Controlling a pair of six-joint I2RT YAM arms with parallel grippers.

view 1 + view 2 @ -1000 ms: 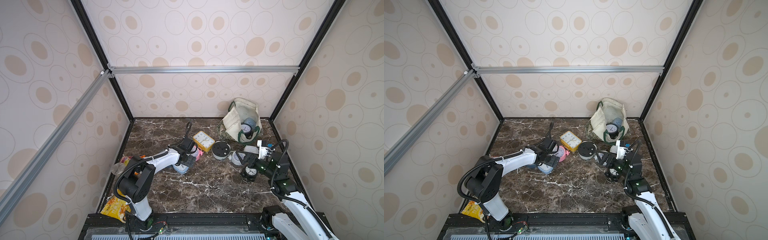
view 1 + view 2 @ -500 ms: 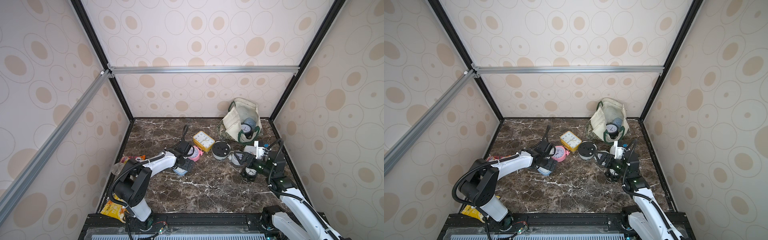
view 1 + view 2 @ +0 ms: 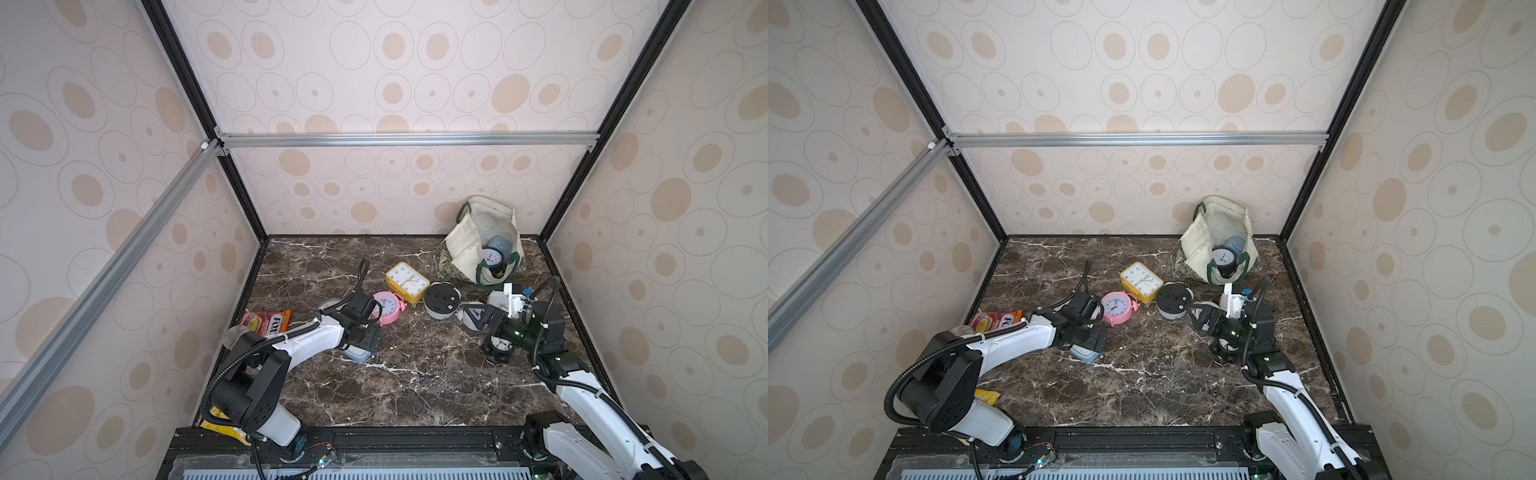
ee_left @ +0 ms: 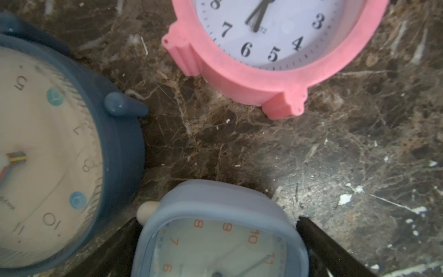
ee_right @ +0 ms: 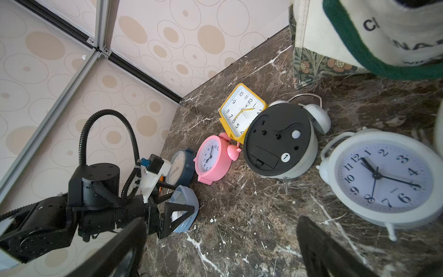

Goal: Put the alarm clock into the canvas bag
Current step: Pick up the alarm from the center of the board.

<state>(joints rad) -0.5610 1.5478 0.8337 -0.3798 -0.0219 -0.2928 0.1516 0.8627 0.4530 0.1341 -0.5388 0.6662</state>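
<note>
left gripper [image 4: 217, 221]: gapes wide, straddles light blue alarm clock [image 4: 215, 242] lying face up | right gripper [image 5: 220, 220]: gapes wide, grips nothing, sits just short of white alarm clock [image 5: 383, 177] | canvas bag [image 3: 469, 245]: stands ahead of right fingers, well apart from left ones, holds dark clock [image 3: 491, 258]

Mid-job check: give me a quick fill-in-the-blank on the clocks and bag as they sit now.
The jaws of the left gripper stand ____ around the light blue clock.
The twin-bell clock lies with its ____ back showing.
The canvas bag has dark ____ handles.
Missing: open, black, green.
</note>
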